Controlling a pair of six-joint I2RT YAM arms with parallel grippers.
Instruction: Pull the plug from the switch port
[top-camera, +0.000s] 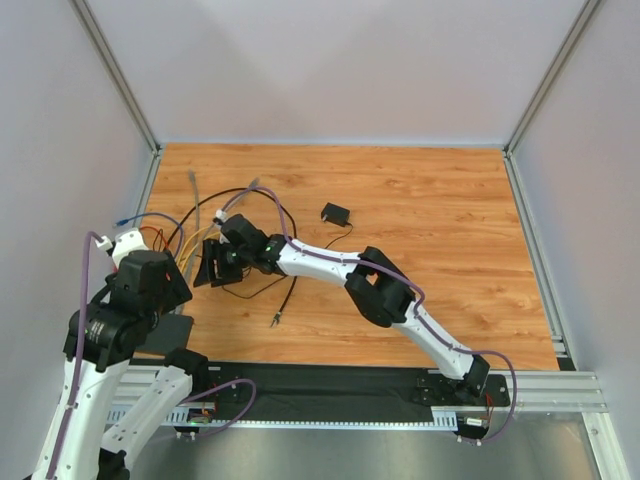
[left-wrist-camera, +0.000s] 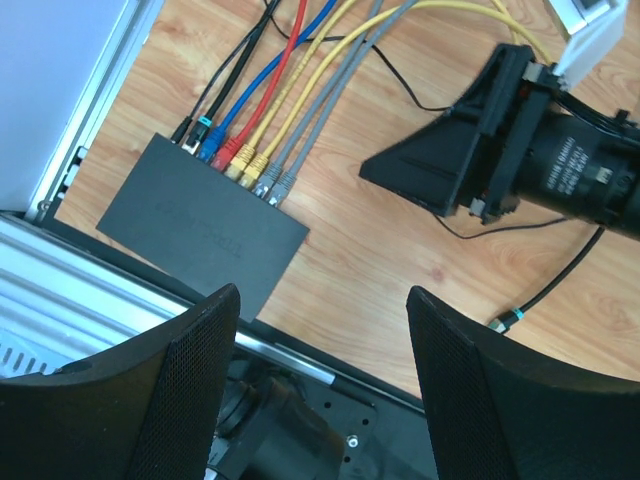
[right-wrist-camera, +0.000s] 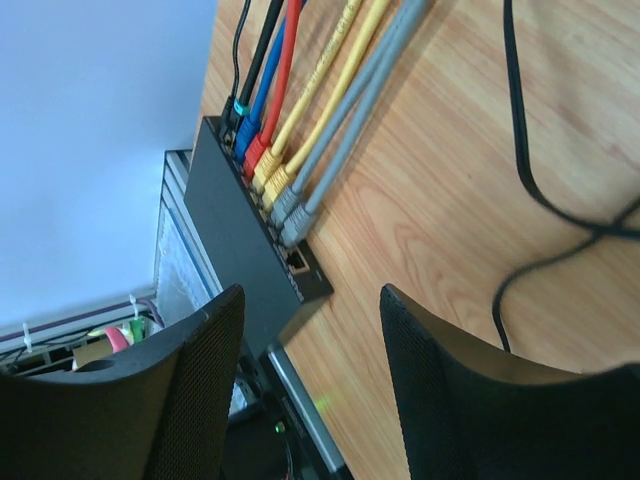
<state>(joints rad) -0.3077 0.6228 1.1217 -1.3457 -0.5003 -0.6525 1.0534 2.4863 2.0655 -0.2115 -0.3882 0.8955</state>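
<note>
The switch port (left-wrist-camera: 200, 225) is a flat black box lying at the table's near left edge; it also shows in the right wrist view (right-wrist-camera: 240, 240). A row of plugs (left-wrist-camera: 240, 160) sits in its far edge: black, blue, red, two yellow and two grey. One socket (right-wrist-camera: 297, 262) at the row's end is empty. My left gripper (left-wrist-camera: 320, 390) is open and empty, high above the table's left side. My right gripper (right-wrist-camera: 310, 390) is open and empty, hovering just beyond the plug row; it also shows in the top view (top-camera: 205, 265).
The coloured cables (top-camera: 190, 220) fan out over the far left of the table. A loose black cord with a teal-tipped plug (left-wrist-camera: 505, 322) lies right of the switch. A small black adapter block (top-camera: 335, 213) sits mid-table. An aluminium rail (left-wrist-camera: 60, 310) borders the near edge.
</note>
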